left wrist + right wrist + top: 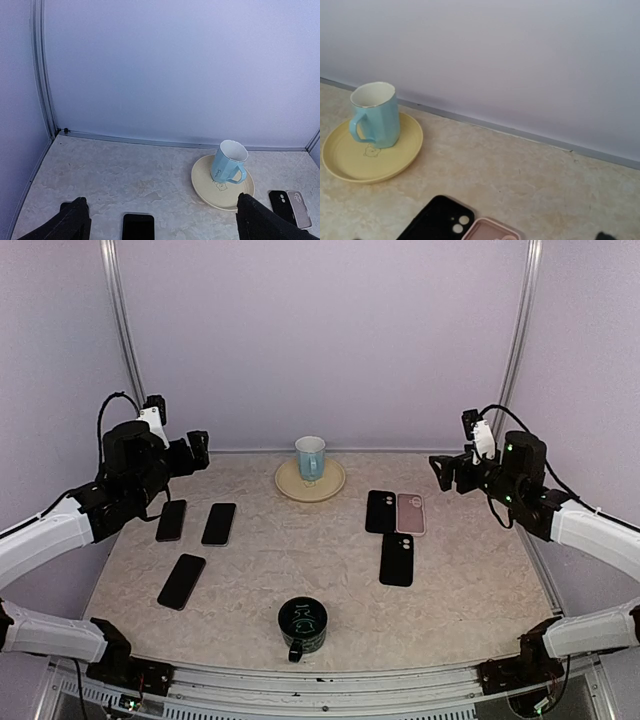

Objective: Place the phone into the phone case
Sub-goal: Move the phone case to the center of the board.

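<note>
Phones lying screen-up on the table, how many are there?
3, all on the left side: the outer back phone, the inner back phone beside it, and the front phone. None looks hidden.

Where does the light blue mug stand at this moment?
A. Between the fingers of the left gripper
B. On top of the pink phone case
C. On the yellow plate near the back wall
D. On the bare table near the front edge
C: the light blue mug stands upright on the yellow plate, close to the back wall.
</note>
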`<action>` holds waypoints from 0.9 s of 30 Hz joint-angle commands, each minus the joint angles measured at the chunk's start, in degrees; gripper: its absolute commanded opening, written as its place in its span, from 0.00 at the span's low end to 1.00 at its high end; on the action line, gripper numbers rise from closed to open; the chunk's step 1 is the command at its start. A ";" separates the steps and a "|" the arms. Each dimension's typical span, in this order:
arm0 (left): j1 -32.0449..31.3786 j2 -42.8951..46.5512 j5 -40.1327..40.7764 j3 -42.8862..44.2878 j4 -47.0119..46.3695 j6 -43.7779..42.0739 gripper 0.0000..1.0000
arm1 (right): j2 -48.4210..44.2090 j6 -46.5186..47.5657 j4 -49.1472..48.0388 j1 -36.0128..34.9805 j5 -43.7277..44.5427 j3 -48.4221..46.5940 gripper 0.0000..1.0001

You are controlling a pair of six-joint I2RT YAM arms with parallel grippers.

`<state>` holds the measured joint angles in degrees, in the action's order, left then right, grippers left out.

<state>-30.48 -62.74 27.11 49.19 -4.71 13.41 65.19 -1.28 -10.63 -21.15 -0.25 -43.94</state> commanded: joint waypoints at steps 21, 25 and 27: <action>3.54 1.88 -1.08 -2.90 -6.31 8.93 0.99 | 1.15 -5.05 10.84 0.91 2.94 -10.08 1.00; 5.01 4.14 -8.01 -5.59 -9.22 6.97 0.99 | -3.98 -5.26 5.41 0.93 5.66 -4.96 1.00; 5.22 4.92 -7.96 -5.87 -9.81 8.28 0.99 | -6.24 -5.46 3.22 0.93 6.71 -2.64 1.00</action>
<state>-26.06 -60.29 23.64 44.97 -11.22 20.40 63.64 -6.31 -3.77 -20.82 4.16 -50.61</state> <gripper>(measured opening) 0.989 0.997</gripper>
